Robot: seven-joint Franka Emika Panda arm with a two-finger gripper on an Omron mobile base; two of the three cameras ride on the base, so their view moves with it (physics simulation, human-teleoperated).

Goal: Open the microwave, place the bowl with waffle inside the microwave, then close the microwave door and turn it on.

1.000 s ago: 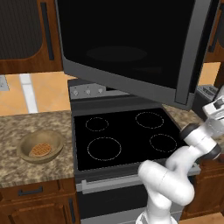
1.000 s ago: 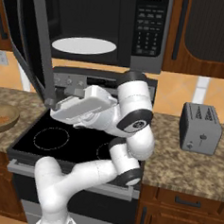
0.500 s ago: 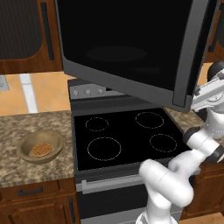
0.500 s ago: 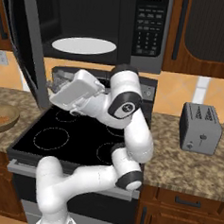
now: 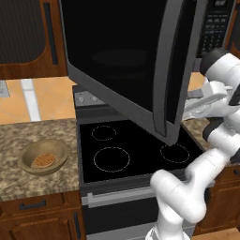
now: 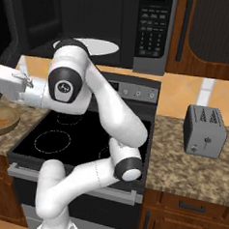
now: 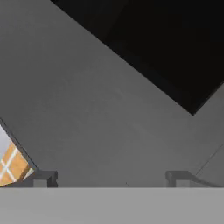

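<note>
Microwave door (image 5: 140, 70) swung open, bowl (image 5: 43, 156) with waffle (image 5: 43, 161) unmoved on surface (image 5: 37, 140); fingers (image 7: 43, 178) spread, empty.

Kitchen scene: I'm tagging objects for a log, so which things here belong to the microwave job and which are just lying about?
Belong to the job:
microwave, its turntable plate
microwave door, swung open
bowl on the counter left of the stove
waffle in the bowl
tool, fingertips spread, close to the door

Lying about:
stove
toaster
</note>
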